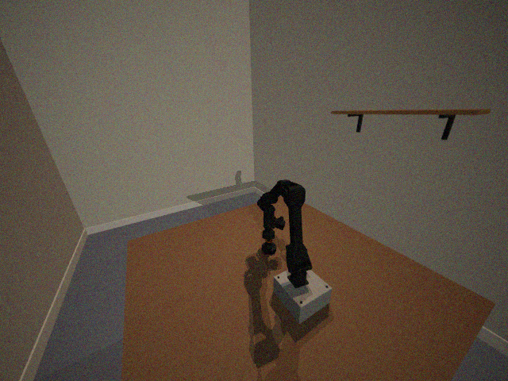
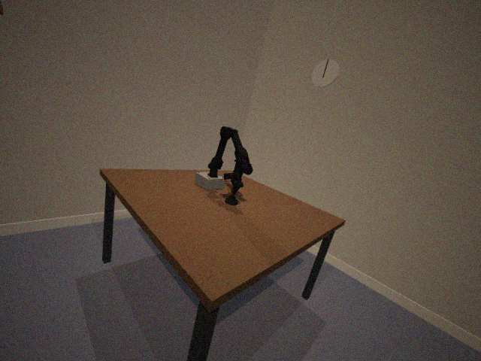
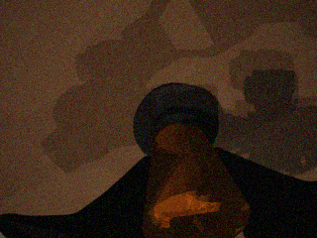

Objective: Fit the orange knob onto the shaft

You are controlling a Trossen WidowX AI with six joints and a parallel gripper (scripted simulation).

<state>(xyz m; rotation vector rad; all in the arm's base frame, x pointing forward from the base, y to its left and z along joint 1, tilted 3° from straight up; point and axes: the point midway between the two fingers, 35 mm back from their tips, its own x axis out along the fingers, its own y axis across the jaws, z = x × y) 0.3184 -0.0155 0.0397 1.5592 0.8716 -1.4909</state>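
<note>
The top and exterior cameras are looking obliquely down from afar, both covering the counter (image 1: 197, 295) (image 2: 217, 248) and arm (image 1: 296, 221) (image 2: 220, 149). The wrist camera is peering closely past the gripper (image 3: 195, 198).

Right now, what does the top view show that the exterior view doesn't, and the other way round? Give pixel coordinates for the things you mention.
Only the top view: the wooden wall shelf (image 1: 409, 112) complete with its two black brackets (image 1: 359, 123) (image 1: 448, 127).

Only the exterior view: the round wall clock (image 2: 319, 74) and the table's dark legs (image 2: 108, 223) (image 2: 319, 268) (image 2: 202, 334).

Both: the black arm (image 1: 295, 225) (image 2: 220, 150) on its pale box-shaped base (image 1: 300, 313) (image 2: 201, 181), the brown tabletop (image 1: 197, 286) (image 2: 210, 248), and the dark round pedestal (image 1: 268, 248) (image 2: 231, 201) below the pincer (image 1: 269, 240) (image 2: 234, 191).
</note>
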